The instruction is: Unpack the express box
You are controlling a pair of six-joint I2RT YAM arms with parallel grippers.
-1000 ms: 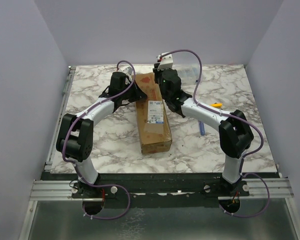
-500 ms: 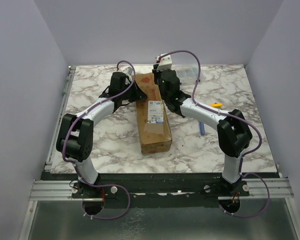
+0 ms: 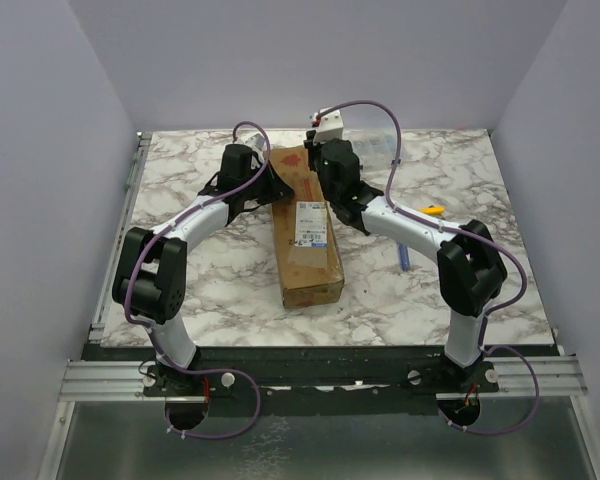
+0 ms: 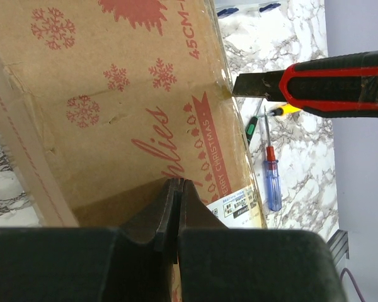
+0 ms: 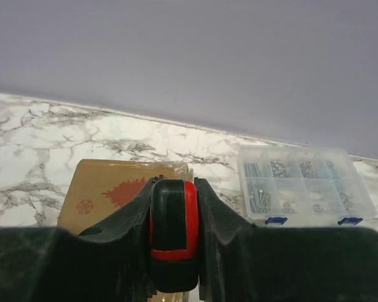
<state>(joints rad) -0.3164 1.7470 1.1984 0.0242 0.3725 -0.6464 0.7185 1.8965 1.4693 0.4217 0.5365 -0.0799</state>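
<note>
The express box (image 3: pixel 305 225), a long brown carton with a white label and red printing, lies lengthwise mid-table. It also fills the left wrist view (image 4: pixel 113 107). My left gripper (image 3: pixel 271 186) is shut and empty, its tips (image 4: pixel 177 189) at the box's top face near the far end. My right gripper (image 3: pixel 325 168) is shut on a red-and-black utility knife (image 5: pixel 173 233) over the box's far end. In the left wrist view the knife (image 4: pixel 321 85) has its blade tip at the box's right top edge.
A clear plastic organiser case (image 5: pixel 302 185) with screws stands at the back, right of the box. A blue-handled screwdriver (image 4: pixel 272 179), a green-handled tool (image 4: pixel 252 129) and a yellow item (image 3: pixel 433 210) lie on the marble table (image 3: pixel 180 290) right of the box.
My right wrist has shifted very slightly with the knife. The box and the left arm have not moved.
</note>
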